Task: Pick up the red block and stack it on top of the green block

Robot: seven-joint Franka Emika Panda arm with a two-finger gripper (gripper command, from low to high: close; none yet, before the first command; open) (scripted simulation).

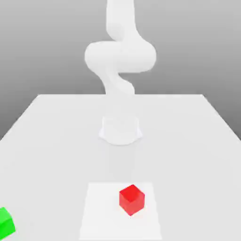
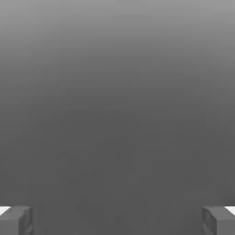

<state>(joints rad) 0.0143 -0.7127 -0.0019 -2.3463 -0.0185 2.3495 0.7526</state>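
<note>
The red block (image 1: 131, 199) sits on the white table near the front, slightly to the exterior view's right of centre. At the front corner on the exterior view's left rests the green block (image 1: 5, 222), cut by the picture's edge and far from the red one. In the hand view my gripper (image 2: 117, 221) is open, its two grey fingertips (image 2: 16, 220) wide apart with nothing between them and plain grey background beyond. The white arm (image 1: 120, 56) rises from its base and runs up past the top edge.
The arm's round base (image 1: 121, 129) stands mid-table behind the red block. A slightly brighter square patch (image 1: 101, 216) lies under the red block. The table's edges (image 1: 28, 110) taper toward the back.
</note>
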